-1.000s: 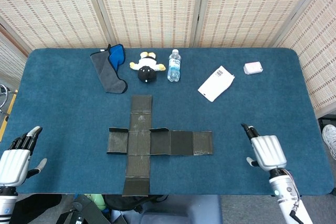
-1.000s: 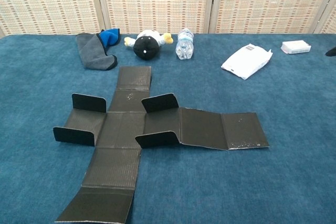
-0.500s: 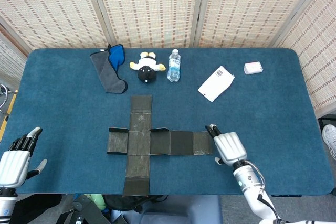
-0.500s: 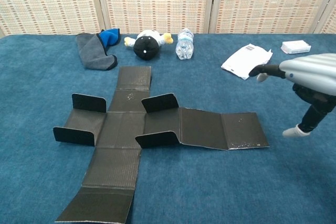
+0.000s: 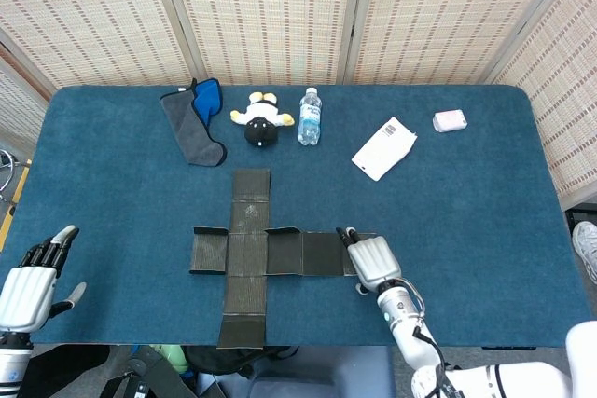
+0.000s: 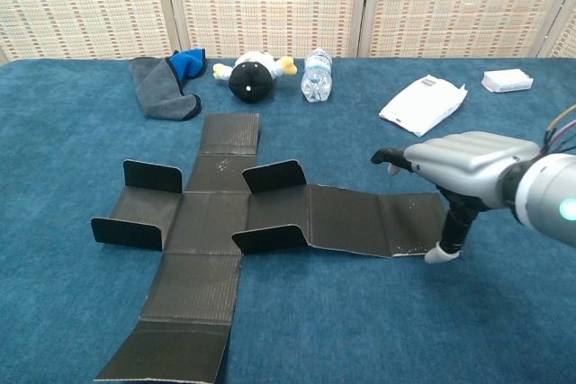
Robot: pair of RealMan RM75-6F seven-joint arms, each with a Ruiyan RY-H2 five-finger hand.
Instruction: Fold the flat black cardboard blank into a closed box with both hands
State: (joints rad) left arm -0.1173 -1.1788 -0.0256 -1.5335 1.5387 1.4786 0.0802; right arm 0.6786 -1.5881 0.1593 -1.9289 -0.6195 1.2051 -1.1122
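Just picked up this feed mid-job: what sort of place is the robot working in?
Probably a lab or demo station, not a home: a blue felt-covered table fenced by woven rattan screens, with unrelated props lined up at the back, a plush toy and a clear plastic water bottle.

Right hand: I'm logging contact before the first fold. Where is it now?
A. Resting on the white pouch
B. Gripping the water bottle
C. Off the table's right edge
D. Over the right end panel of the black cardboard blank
D. The right hand is over the right end panel of the black cardboard blank, fingers extended, holding nothing.
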